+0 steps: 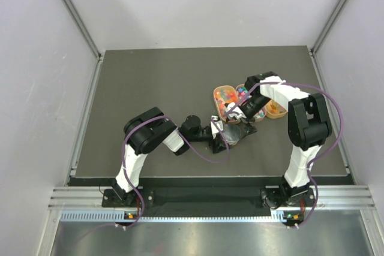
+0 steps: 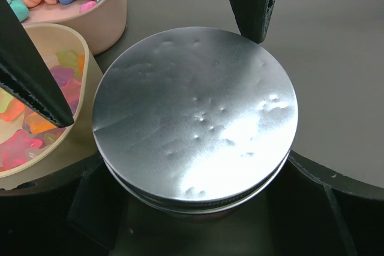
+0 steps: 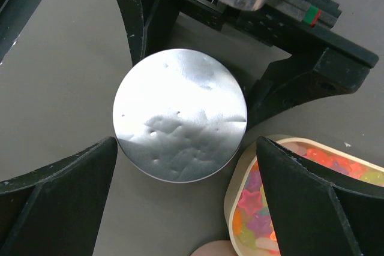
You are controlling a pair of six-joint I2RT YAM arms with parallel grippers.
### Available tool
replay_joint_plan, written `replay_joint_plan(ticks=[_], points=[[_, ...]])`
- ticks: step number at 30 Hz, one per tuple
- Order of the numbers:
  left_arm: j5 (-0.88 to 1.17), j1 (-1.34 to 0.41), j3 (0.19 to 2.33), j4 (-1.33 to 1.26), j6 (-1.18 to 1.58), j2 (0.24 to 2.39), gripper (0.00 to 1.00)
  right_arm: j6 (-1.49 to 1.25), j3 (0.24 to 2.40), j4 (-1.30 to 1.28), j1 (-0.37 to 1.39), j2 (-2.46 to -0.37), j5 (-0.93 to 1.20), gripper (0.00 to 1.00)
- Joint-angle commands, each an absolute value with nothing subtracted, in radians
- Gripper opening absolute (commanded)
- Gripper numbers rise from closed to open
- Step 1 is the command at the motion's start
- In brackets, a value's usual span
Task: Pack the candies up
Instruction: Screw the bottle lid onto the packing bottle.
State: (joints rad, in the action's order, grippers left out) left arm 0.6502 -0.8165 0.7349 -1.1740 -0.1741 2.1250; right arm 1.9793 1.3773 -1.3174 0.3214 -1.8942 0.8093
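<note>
The candies (image 2: 33,121) are small star and bear shapes filling oval tan trays (image 1: 225,97); they also show in the right wrist view (image 3: 264,208). A round silver tin (image 2: 195,112) stands on the table just in front of the trays (image 1: 234,134). My left gripper (image 2: 159,79) holds the tin, with one finger on each side of it, close to its rim. My right gripper (image 3: 186,148) hangs open above the tin (image 3: 180,115) and holds nothing. In the top view it (image 1: 235,114) sits between the tin and the trays.
A pink tray (image 2: 108,22) of pastel candies stands to the right of the tan one (image 2: 90,76). A third tray (image 1: 276,110) lies to the right, partly under my right arm. The dark table mat (image 1: 150,82) stretches left and back, with grey walls around it.
</note>
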Motion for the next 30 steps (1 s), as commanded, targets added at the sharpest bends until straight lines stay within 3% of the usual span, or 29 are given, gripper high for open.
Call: replay_joint_plan(ticks=[1,13,22,30], points=[[0.663,-0.824,0.721,-1.042,-0.222,2.155,0.71,2.468,1.394,-1.402,0.339,-1.882,0.879,0.97],[0.661,-0.819,0.719,-1.035,-0.225,2.157,0.71,2.471,1.361,-1.381,0.356,-1.875,0.874,0.94],[0.658,-0.816,0.715,-1.034,-0.229,2.152,0.71,2.378,1.327,-1.298,0.362,-1.853,0.87,0.65],[0.652,-0.811,0.716,-1.026,-0.222,2.146,0.69,2.163,1.218,-1.129,0.379,-1.772,0.874,0.57]])
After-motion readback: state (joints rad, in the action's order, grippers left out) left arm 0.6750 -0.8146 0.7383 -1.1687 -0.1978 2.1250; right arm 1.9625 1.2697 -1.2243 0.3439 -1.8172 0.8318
